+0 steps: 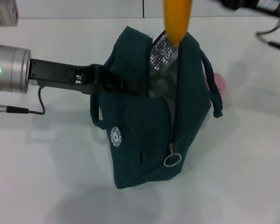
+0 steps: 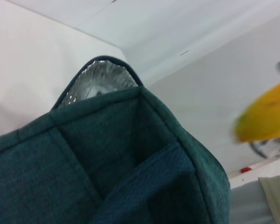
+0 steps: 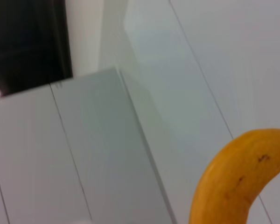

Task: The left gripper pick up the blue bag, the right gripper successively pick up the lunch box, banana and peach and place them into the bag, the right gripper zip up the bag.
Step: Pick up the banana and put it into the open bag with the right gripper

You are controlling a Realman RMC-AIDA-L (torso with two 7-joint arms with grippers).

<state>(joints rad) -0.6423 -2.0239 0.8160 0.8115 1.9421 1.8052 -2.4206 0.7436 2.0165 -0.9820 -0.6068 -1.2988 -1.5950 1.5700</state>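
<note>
Head view: bag (image 1: 144, 140) bears a round white logo (image 1: 115, 136), lettering unreadable.

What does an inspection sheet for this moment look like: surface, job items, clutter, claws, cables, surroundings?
Surface: white table, bare around the bag.
Blue bag: standing, mouth open, silver lining showing; zipper pull at the near end.
Banana: hanging over the bag's open mouth, not yet inside.
Peach: pink edge showing behind the bag, on the table.
Lunch box: cannot tell; the bag's inside is mostly hidden.
Clutter: nothing seen.
Left claw: gripping the bag's rim.
Right claw: partly in view; its wrist view shows only the banana.
Cables: grey cable beside the left arm; another cable at the far right.
Surroundings: pale walls in the wrist views.
</note>
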